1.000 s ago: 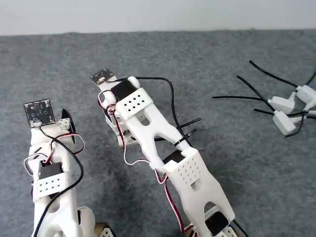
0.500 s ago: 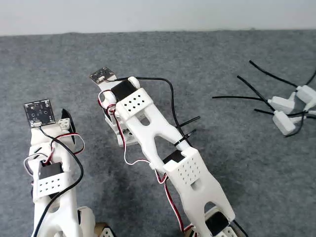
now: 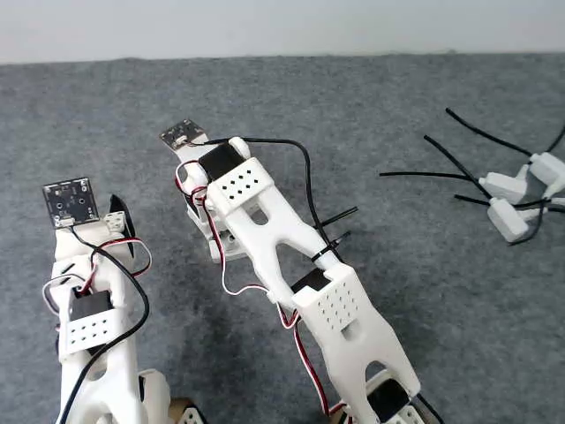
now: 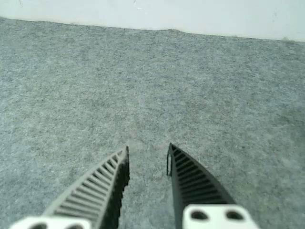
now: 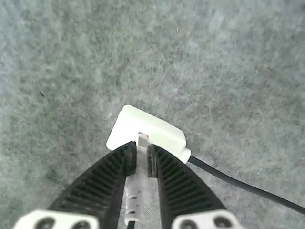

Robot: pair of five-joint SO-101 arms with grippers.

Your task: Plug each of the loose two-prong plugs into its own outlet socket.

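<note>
My R gripper (image 5: 139,147) is pinched nearly together on a white plug (image 5: 133,196), w/ a finger on either side of its slim body. The plug's front end meets the slot of a white socket (image 5: 145,128) lying flat on the grey mat (image 5: 228,57). Can't tell how deep the prongs sit, since my fingertips cover that spot. A black cord (image 5: 228,179) runs off one end of the socket & across the mat. In the high view my R arm (image 3: 238,185) is extended fwd to abt mid-table, wrist bent down over the socket.

My L gripper (image 4: 148,149) is spread, fingers apart over the mat, w/ a pale wall (image 4: 190,14) beyond. My L arm (image 3: 88,331) sits at the table's left side, just beside the R arm but apart from it.

The other plugs & sockets (image 3: 508,216), white w/ black cords, lie in a tangle at the table's right edge, well apart from both arms.
</note>
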